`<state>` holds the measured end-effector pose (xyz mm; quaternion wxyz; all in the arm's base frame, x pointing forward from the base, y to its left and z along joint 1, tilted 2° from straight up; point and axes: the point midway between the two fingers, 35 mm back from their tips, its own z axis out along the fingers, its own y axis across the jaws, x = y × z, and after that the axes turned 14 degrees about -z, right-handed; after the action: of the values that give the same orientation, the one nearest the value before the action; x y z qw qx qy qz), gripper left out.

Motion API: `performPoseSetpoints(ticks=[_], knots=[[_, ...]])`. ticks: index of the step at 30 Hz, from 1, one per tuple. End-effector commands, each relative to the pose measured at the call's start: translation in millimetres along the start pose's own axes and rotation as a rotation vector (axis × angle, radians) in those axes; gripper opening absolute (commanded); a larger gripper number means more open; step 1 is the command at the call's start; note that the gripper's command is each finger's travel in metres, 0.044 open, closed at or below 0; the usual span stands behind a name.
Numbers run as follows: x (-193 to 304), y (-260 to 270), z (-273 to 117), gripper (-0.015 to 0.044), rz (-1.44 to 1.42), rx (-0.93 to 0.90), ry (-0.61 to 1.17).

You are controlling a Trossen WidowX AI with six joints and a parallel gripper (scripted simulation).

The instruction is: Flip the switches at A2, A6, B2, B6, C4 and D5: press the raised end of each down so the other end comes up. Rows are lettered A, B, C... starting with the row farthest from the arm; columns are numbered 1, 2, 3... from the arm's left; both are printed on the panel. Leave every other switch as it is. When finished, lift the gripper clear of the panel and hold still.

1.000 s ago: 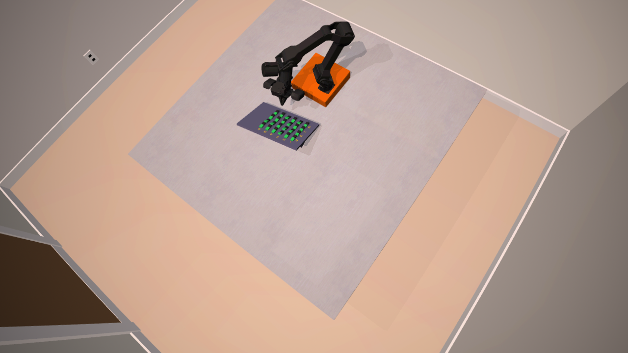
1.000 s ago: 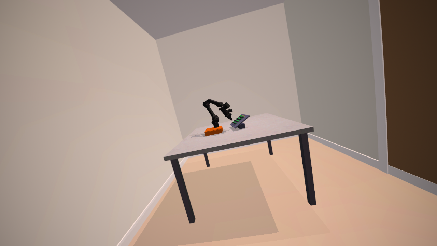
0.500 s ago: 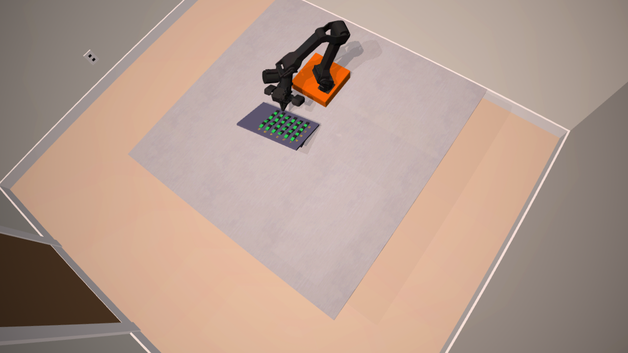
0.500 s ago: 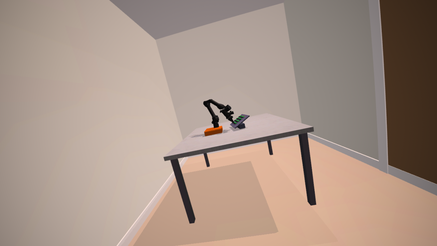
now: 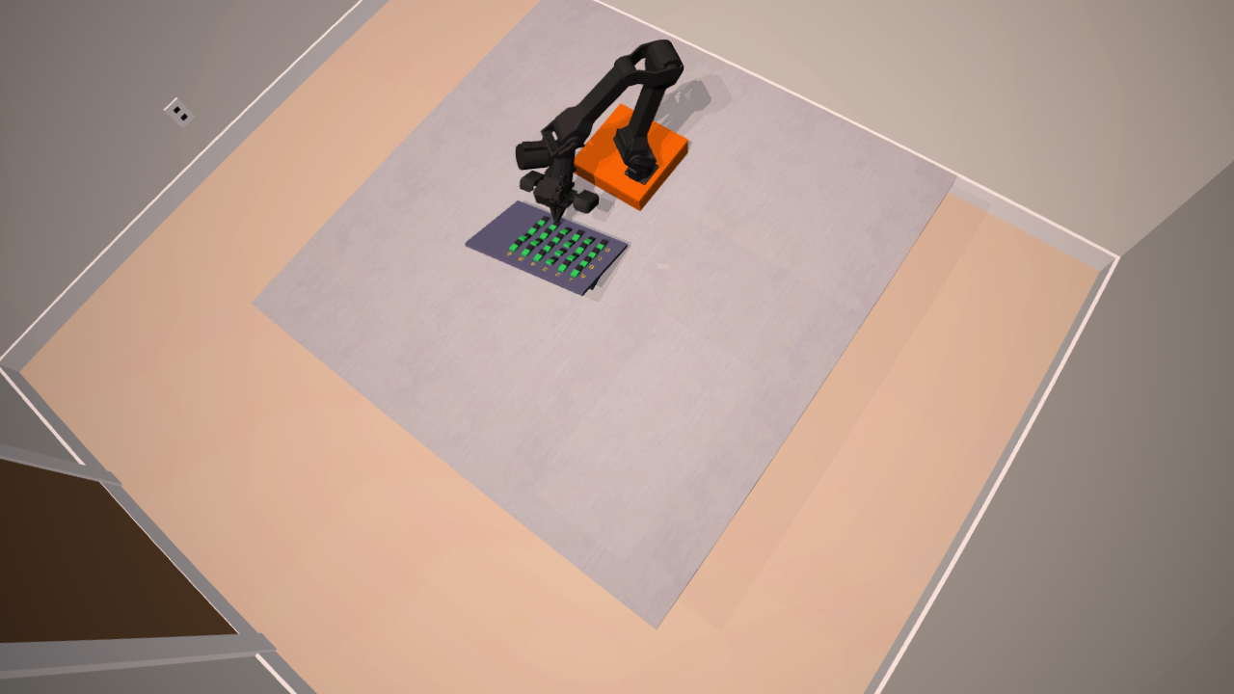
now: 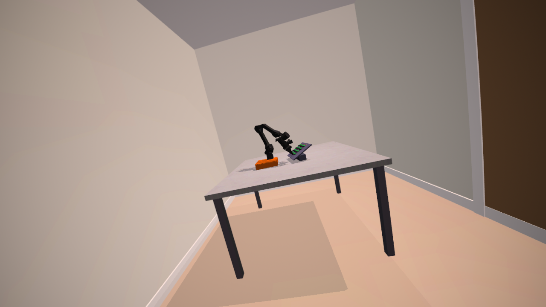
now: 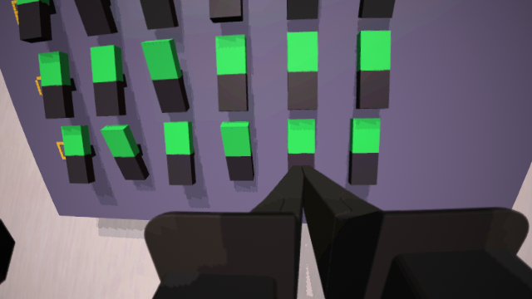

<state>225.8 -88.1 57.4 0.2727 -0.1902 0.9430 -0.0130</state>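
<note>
Exterior view: pale grey table point(image 5: 656, 413) point(image 6: 305, 171) with dark legs, beige walls point(image 5: 992, 77) point(image 6: 274, 84), peach floor point(image 5: 345, 483) point(image 6: 439, 252), end effector point(image 5: 556, 221) point(image 6: 292, 153) point(image 7: 300, 174) pinched narrow.

Green-and-black switches point(image 5: 537, 257) point(image 6: 299, 148) point(image 7: 302, 51) dot a purple panel point(image 5: 496, 228) point(image 6: 307, 145) point(image 7: 440, 124); the base block point(image 5: 595, 159) point(image 6: 266, 164) is orange.

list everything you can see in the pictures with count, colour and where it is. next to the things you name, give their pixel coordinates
table: 1, grey top point(image 5: 603, 413) point(image 6: 244, 181) with dark legs, standing on the floor
switch panel point(image 5: 501, 226) point(image 6: 309, 144) point(image 7: 449, 124): 1, purple, tilted on the table in front of the arm
switches: several rows, green and black, on the panel; the wrist view cuts off the far rows
labels: several, yellow, along the panel's edges
block point(image 5: 595, 164) point(image 6: 266, 164): 1, orange, under the arm's foot
wall outlet point(image 5: 178, 111): 1, light with dark sockets, on a wall
arm point(image 5: 603, 93) point(image 6: 263, 138): 1, black, reaching over to the panel
jaws: 1 pair, black, shut, at the nearest row
</note>
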Motion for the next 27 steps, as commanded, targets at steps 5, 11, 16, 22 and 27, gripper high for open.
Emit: performPoseSetpoints(ticks=[5, 11, 16, 22, 27], knots=[[0.6, -0.2, 0.5, 0.0000, 0.006, 0.003, 0.003], [0.6, -0.2, 0.8, 0.0000, 0.006, 0.003, 0.003], [0.7, -0.2, 1.4, 0.0000, 0.006, 0.003, 0.003], [0.7, -0.2, 2.2, 0.0000, 0.006, 0.003, 0.002], [0.7, -0.2, 2.9, 0.0000, 0.006, 0.003, 0.002]])
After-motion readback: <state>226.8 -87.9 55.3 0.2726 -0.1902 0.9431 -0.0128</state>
